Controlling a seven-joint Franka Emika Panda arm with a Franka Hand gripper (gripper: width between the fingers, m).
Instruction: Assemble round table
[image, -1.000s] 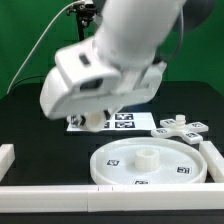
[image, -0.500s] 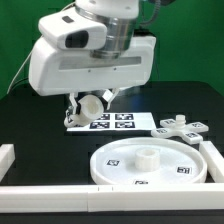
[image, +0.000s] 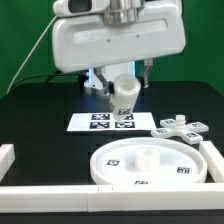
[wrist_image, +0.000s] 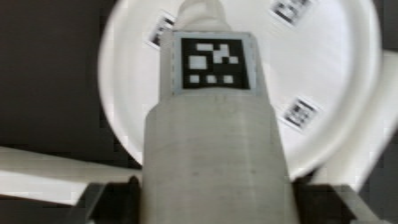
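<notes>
Item: pincer (image: 122, 92), on a Franka arm, held above the black table (image: 35, 125), clamped on the short cylinder leg (image: 123, 97). The leg hangs roughly upright from the jaws with its lower end free. In the wrist view the pincer (wrist_image: 217, 197) shows a dark finger (wrist_image: 111, 200) on each side of the leg (wrist_image: 217, 140), pressed to its wall. A black-and-white square tag (wrist_image: 215, 62) sits on the leg's side toward its far end. Item: large rimmed round disc (image: 155, 163), flat on the table, below the pincer and nearer the exterior camera, offset to the exterior view's right. It has a raised round hub (image: 146, 156) at its centre and small tags around its rim. In the wrist view the disc (wrist_image: 134, 70) spreads out beyond the held leg and is apart from it. Item: small cross-shaped foot piece (image: 183, 127), on the table, lower than the pincer and off to the exterior view's right, just beyond the disc's rim and untouched. Item: marker board (image: 100, 123), flat on the table beneath the pincer; the leg's lower end does not touch it. Item: long white border walls (image: 60, 200), low along the table edges, well apart from the pincer.
</notes>
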